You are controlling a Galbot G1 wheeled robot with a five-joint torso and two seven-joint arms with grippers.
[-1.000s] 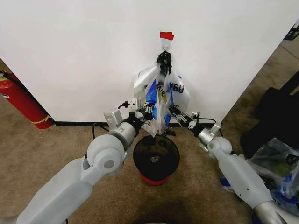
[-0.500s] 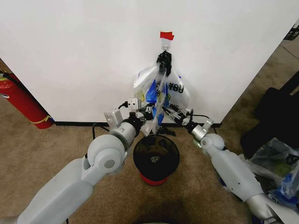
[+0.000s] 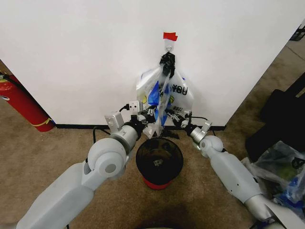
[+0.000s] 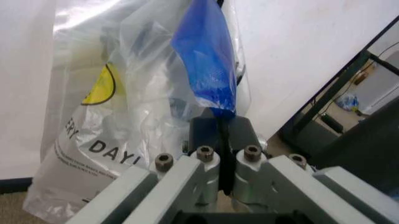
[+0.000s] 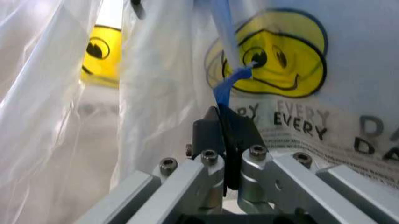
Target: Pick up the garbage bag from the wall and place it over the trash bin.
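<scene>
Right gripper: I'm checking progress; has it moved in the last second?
Yes. The right gripper has moved left toward the garbage bag, nearer the wall hook.

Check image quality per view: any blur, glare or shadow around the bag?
Head view: sharp, even light, and the garbage bag throws a faint shadow on the wall. Left wrist view: soft focus, the left end effector blurred up close. Right wrist view: lettering slightly soft, no harsh glare.

Your left gripper (image 3: pixel 151 117) and right gripper (image 3: pixel 170 113) reach forward side by side, each with its jaws pinched together on the garbage bag (image 3: pixel 164 93).
</scene>
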